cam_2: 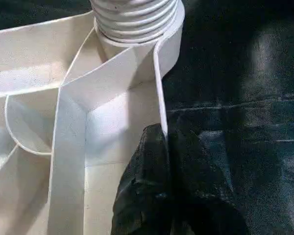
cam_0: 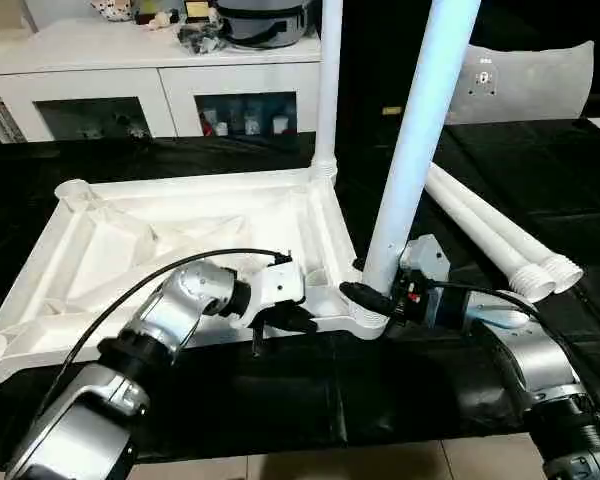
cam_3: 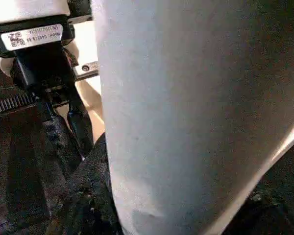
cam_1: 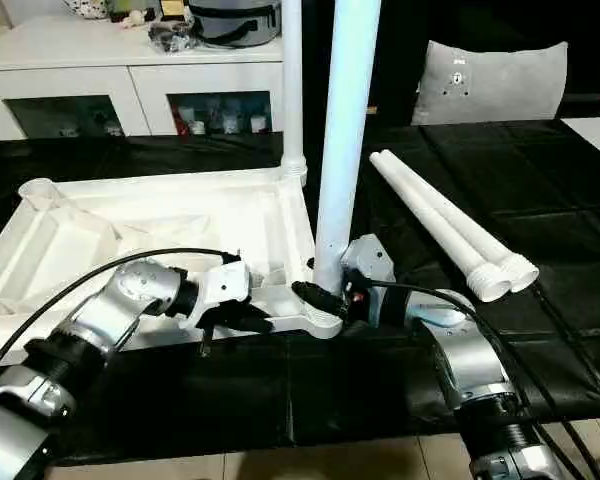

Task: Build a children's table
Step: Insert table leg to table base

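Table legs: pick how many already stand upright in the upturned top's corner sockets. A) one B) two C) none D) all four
B. Two legs stand upright in the tabletop: the far leg at the far right corner and the near leg at the near right corner, with the right gripper around its base. Two spare legs lie on the black cloth.

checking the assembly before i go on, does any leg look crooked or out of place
Yes. The near leg, held low by the right gripper at the near right corner socket, leans to the right, while the far leg stands straight. Two more legs lie on the black cloth, not yet fitted.
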